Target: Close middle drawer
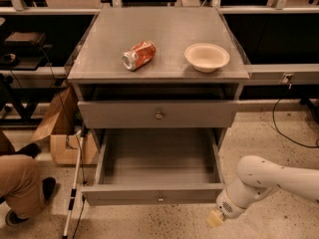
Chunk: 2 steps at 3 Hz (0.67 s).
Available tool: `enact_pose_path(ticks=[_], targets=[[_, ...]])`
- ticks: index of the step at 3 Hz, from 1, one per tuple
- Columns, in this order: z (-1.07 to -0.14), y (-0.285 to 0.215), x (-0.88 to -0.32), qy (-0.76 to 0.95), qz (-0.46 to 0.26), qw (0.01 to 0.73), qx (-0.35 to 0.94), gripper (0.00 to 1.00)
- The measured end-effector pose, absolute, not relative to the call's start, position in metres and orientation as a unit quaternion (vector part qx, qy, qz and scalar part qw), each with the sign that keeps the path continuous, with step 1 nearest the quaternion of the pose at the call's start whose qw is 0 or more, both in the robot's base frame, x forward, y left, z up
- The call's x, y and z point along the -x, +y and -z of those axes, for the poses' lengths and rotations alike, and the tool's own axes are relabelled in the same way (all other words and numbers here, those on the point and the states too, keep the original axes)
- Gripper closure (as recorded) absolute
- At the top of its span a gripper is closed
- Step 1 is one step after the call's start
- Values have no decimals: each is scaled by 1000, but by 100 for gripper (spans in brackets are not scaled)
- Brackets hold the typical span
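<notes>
The middle drawer [158, 167] is pulled far out of the grey cabinet, its long plain tray bare. Its low front panel [124, 195] carries a small round knob [160, 198]. My gripper [215, 218] hangs at the end of the white arm [269, 180], low at the right. It is just in front of the panel's right end, apart from it.
Above it is a taller grey drawer front [199, 114] with a like knob. The cabinet top [164, 29] holds a crushed red can [138, 55] and a beige bowl [207, 57]. A person's leg [20, 183], a white cane [73, 183] and a cardboard box [62, 128] are at the left.
</notes>
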<state>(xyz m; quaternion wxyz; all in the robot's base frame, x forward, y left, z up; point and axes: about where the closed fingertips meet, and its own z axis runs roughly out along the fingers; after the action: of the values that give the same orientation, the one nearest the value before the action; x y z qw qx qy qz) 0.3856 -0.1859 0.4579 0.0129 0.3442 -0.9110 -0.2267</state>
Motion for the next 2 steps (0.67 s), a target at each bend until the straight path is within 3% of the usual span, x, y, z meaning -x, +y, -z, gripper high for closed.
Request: enact_pose_path(ticks=[1, 2], targets=[[-452, -191, -398, -910, 269, -10, -316, 100], [-448, -201, -421, -911, 319, -55, -257, 100]])
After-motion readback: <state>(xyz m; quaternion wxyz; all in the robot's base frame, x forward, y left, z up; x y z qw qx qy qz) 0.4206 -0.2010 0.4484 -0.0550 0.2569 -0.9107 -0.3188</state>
